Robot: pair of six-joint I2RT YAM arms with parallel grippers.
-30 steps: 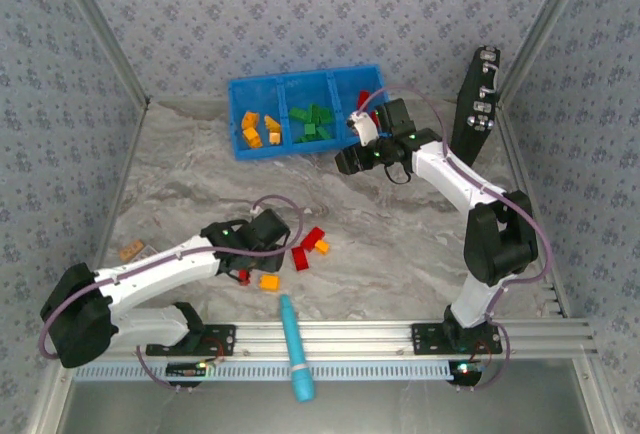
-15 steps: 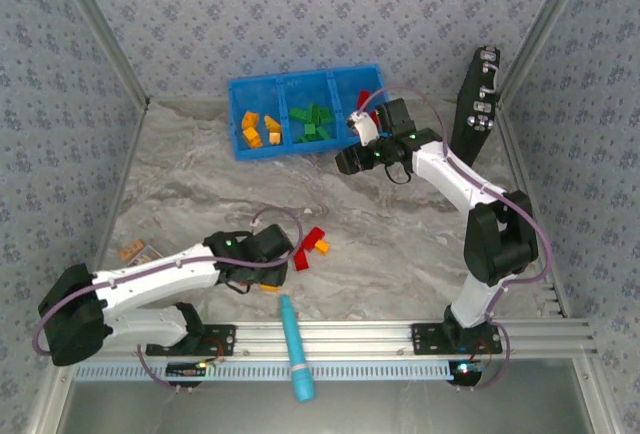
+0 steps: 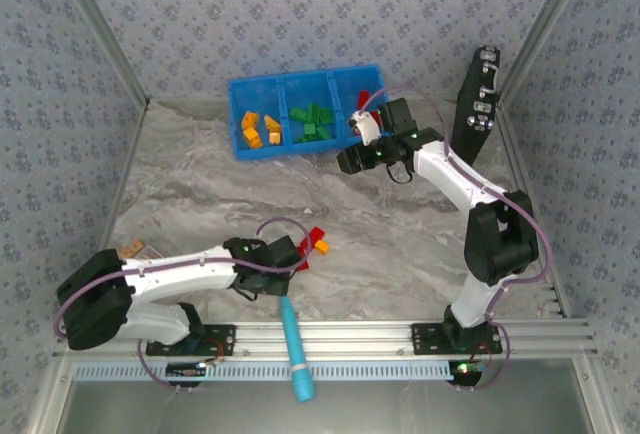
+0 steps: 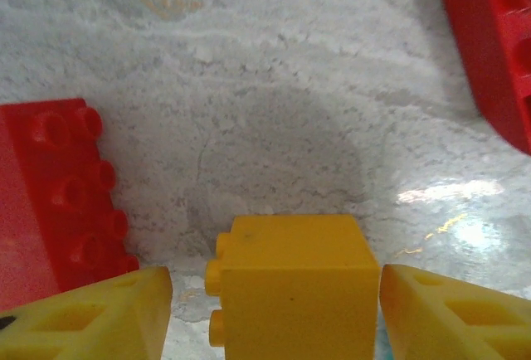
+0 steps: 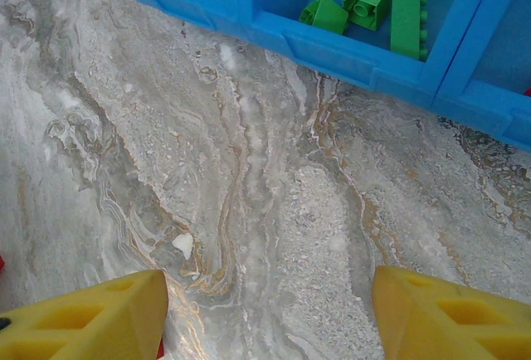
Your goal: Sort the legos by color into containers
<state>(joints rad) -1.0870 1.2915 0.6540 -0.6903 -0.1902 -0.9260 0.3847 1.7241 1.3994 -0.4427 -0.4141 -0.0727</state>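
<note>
My left gripper (image 3: 290, 256) is low over the table at the front, open. Between its yellow fingers (image 4: 91, 318) sits an orange-yellow lego (image 4: 290, 281), with a gap on its left and its right side up against the finger. A red lego (image 4: 58, 194) lies just left of it and another red lego (image 4: 494, 45) at the upper right. Red legos (image 3: 315, 236) and an orange one (image 3: 322, 247) lie beside that gripper. The blue containers (image 3: 300, 76) at the back hold orange (image 3: 258, 129), green (image 3: 312, 122) and red legos (image 3: 365, 99). My right gripper (image 3: 346, 162) hovers open and empty (image 5: 270, 318) over bare table just in front of the tray (image 5: 332, 45).
A teal stick (image 3: 293, 344) lies across the front rail, close to my left gripper. An upright black case (image 3: 478, 104) stands at the back right. A small tan piece (image 3: 132, 250) lies at the left wall. Patterned walls close in the table.
My left arm has swung forward and right and come down over the orange-yellow lego, which now sits between its fingers. The right arm has hardly moved.
</note>
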